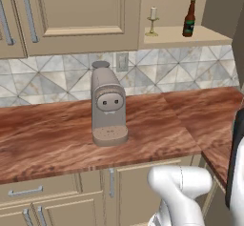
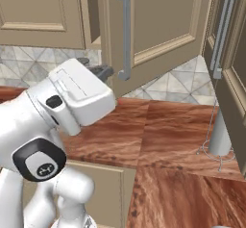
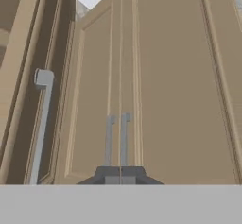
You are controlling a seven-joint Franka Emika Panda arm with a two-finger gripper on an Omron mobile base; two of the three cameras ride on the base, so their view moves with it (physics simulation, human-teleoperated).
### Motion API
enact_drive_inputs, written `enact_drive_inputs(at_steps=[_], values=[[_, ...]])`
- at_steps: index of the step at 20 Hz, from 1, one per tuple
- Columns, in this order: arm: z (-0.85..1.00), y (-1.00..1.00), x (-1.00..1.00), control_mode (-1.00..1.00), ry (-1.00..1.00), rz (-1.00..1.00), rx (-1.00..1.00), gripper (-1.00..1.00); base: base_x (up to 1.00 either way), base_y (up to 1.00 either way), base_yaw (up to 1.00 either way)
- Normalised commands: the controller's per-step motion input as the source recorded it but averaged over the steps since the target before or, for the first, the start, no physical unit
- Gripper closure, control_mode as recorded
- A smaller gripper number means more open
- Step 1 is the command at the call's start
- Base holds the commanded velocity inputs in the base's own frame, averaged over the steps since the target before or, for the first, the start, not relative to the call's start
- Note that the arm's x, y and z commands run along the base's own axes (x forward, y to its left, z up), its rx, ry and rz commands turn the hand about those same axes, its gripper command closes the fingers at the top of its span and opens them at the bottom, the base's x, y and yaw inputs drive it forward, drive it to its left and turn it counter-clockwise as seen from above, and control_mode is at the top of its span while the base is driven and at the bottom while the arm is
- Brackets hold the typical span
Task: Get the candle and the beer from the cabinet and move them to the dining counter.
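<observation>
upper right of the left base view: beer (image 1: pixel 189 19), green label unreadable, beside the candle (image 1: pixel 152 21) on the cabinet (image 1: pixel 190 35) shelf. gripper (image 3: pixel 120 179) fingers pressed together, holding nothing.

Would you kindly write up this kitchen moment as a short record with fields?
candle: upright on the open cabinet shelf, left of the beer
beer: upright on the same shelf, apart from the candle
cabinet door: swung open
gripper: shut, holding nothing, facing cabinet doors
coffee machine: on the wood counter below closed cabinets
</observation>
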Motion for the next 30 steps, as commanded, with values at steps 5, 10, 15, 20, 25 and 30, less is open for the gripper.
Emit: enact_drive_inputs(at_steps=[5, 10, 15, 20, 25, 30], values=[[-0.01, 0.95, -0.76, -1.0, -0.03, 0.03, -0.1, 1.0, 0.0, 0.0, 0.0], [0.04, 0.83, -0.07, -1.0, 0.0, 0.01, 0.0, 1.0, 0.0, 0.0, 0.0], [0.12, 0.77, 0.0, -1.0, 0.0, 0.01, 0.0, 1.0, 0.0, 0.0, 0.0], [0.04, 0.61, 0.23, -1.0, 0.0, 0.0, 0.0, 1.0, 0.0, 0.0, 0.0], [0.02, 0.14, 0.8, -1.0, 0.02, -0.12, 0.03, 1.0, 0.0, 0.0, 0.0], [0.0, 0.0, 0.98, -1.0, 0.08, -0.35, 0.05, 1.0, 0.0, 0.0, 0.0]])
